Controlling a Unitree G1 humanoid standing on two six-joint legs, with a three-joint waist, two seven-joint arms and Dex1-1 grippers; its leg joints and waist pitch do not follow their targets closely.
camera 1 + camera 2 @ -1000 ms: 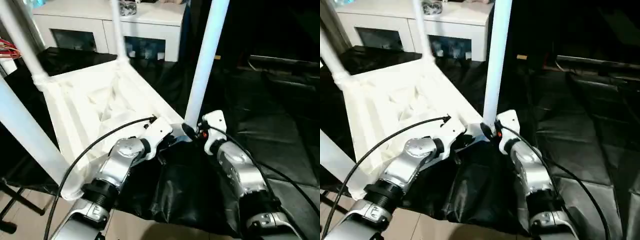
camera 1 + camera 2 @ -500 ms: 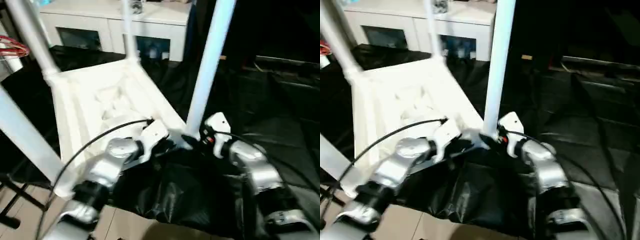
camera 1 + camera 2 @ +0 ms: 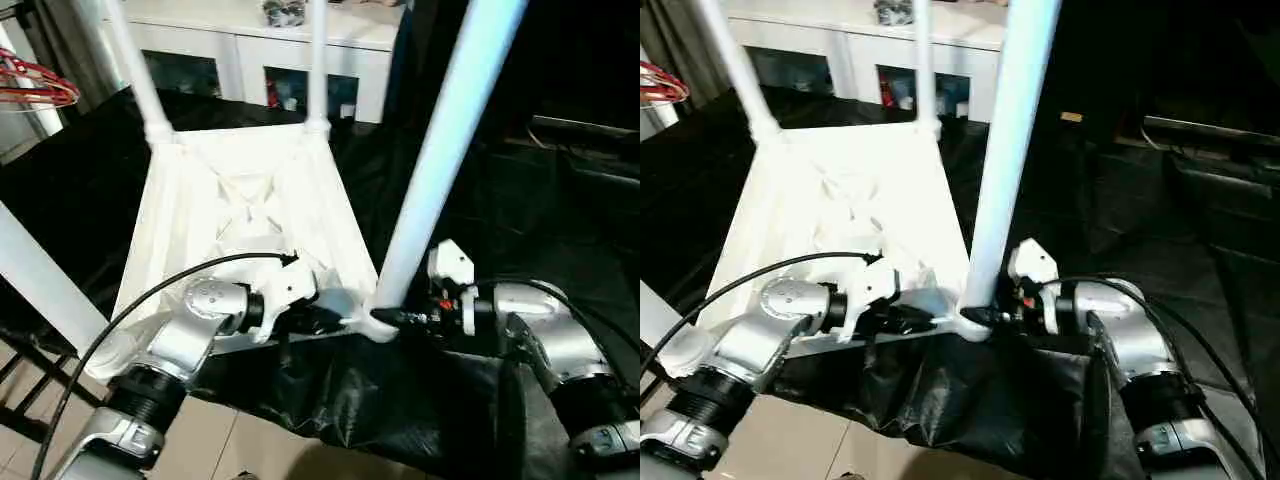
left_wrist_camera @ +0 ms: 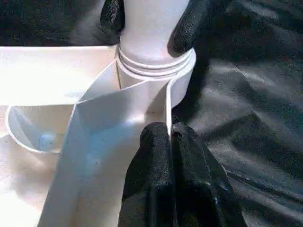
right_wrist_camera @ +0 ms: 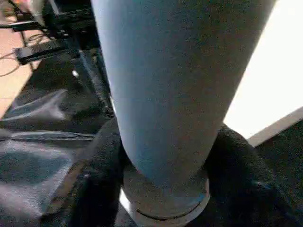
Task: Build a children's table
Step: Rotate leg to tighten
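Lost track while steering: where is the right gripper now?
In the left wrist view, the right gripper straddles the near-right leg just above its corner socket, opposite the left gripper.

Black sheeting (image 3: 420, 400) covers the work surface, and the upturned white tabletop (image 3: 250, 215) lies right on it, legs (image 3: 445, 150) pointing up.

1. The tabletop (image 3: 250, 215) lies upside down on the black sheet (image 3: 400, 400), ahead of the robot.
2. 4 legs stand up from its corners: near right leg (image 3: 440, 150), near left leg (image 3: 40, 275), far left leg (image 3: 135, 70), far right leg (image 3: 317, 60).
3. The cabinet (image 3: 270, 50) stands behind the tabletop.
4. The left gripper (image 4: 171, 142) sits at the tabletop's near edge wall, left of the near right socket (image 4: 156, 71).
5. The right gripper (image 5: 161, 156) straddles the base of the near right leg from the right.
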